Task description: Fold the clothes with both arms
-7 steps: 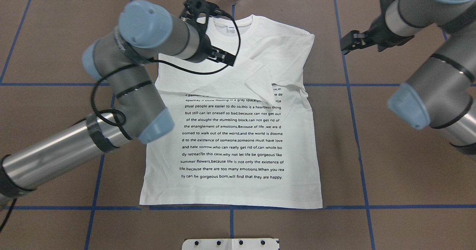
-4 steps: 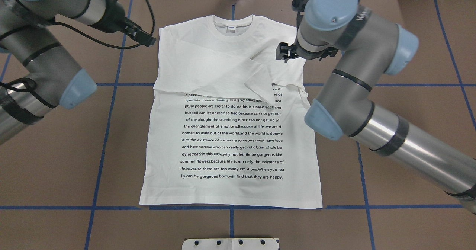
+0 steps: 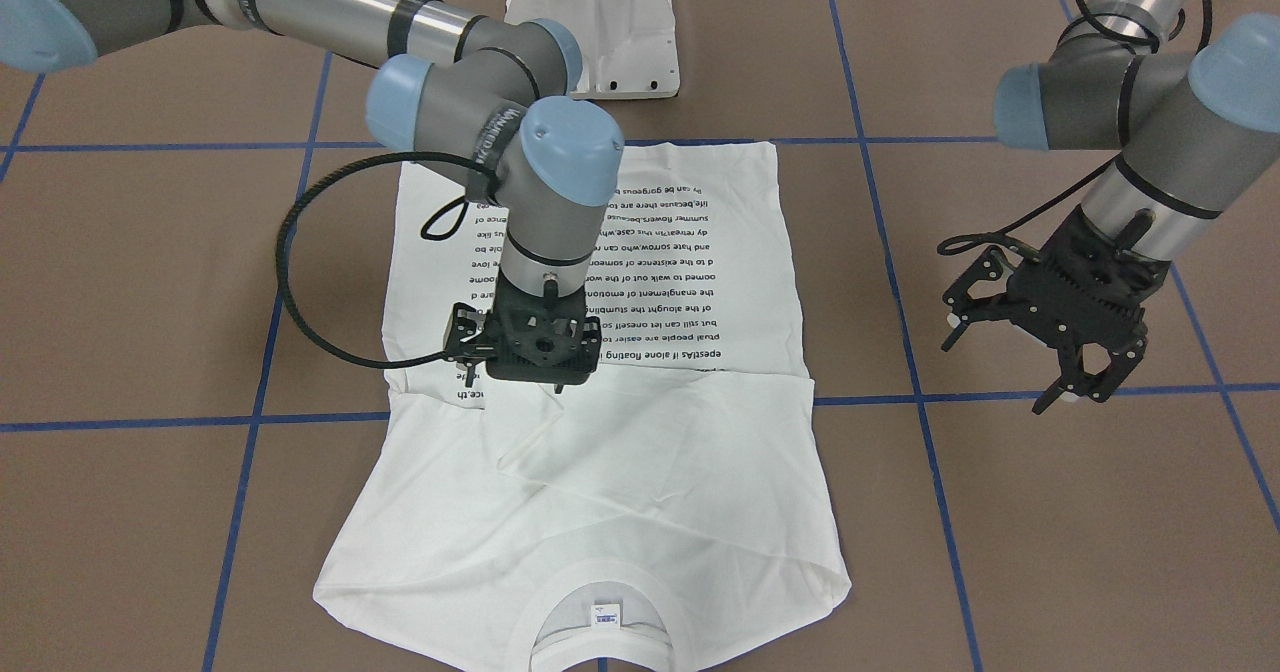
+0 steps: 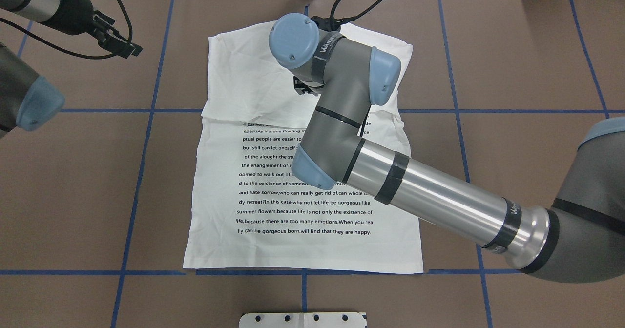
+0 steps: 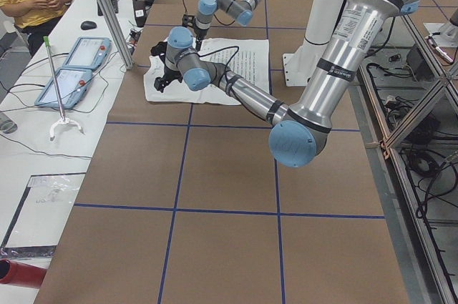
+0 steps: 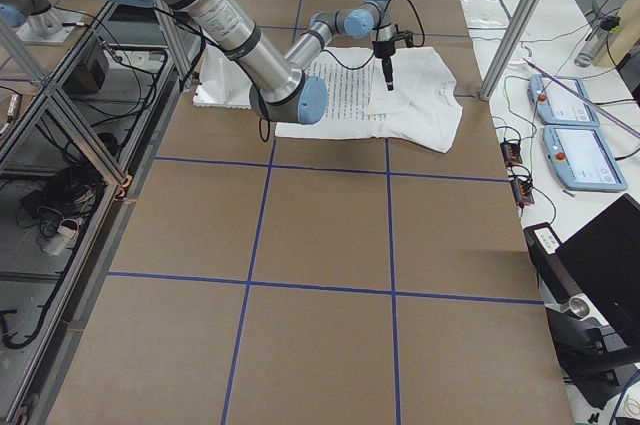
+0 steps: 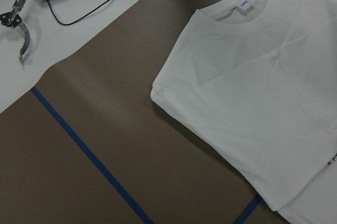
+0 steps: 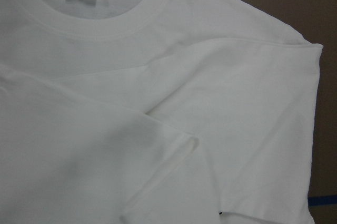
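- Overhead exterior: the brown bench (image 4: 512,74) carries the white T-shirt (image 4: 273,191) flat at centre, print up, sleeves folded across the chest.
- Right arm (image 4: 429,196) reaches over the shirt. Its wrist has moved from the shoulder edge inward to above the folded sleeves.
- Left arm (image 4: 29,1) has drawn farther from the shirt's corner, over bare bench.
- Right gripper (image 3: 530,352) points down at the sleeve fold. Its fingers are hidden under the body overhead, but the front view shows them spread.
- Left gripper (image 3: 1075,397) hangs well apart from the shirt, fingers spread, holding nothing.
- Collar tag (image 3: 605,613) shows in the front-facing view. Overhead, the right wrist hides it.
- Shirt itself lies unchanged.
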You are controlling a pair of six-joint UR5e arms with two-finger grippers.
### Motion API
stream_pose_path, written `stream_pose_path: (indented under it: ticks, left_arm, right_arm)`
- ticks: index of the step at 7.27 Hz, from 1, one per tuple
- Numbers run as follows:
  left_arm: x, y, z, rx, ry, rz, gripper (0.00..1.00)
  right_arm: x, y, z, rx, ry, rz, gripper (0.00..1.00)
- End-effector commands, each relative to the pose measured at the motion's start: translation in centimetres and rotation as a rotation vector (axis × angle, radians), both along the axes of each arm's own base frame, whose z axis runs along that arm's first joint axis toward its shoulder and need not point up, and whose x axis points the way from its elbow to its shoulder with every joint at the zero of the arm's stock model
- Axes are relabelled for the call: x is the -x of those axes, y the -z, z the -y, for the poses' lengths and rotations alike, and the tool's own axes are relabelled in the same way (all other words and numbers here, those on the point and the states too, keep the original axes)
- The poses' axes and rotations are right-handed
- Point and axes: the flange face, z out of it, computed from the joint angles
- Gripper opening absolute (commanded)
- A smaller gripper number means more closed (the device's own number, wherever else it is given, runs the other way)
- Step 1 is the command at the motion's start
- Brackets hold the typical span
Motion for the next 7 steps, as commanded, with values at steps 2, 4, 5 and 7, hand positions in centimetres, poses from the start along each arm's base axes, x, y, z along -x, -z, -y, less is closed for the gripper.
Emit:
stream_pose_path:
  ticks: [2,4,5,7]
  left_arm:
    - [0.5,-1.9,-0.9,-0.003,0.012,-0.021,1.0]
    - [0.5,-1.9,-0.9,-0.002,0.013,-0.021,1.0]
    - [0.5,-1.9,-0.9,-0.002,0.013,-0.021,1.0]
    - [0.6,-2.0,-0.9,0.0,0.014,-0.021,1.0]
  right_arm:
    - [3.3,-1.9,-0.6,-0.012,-0.003,-0.08,0.9]
    - [4.5,-2.8,-1.2,-0.019,-0.02,-0.097,0.85]
    - [4.6,-3.2,-1.0,-0.026,-0.023,-0.111,0.81]
    - [5.9,-4.5,0.3,-0.08,-0.044,-0.083,0.75]
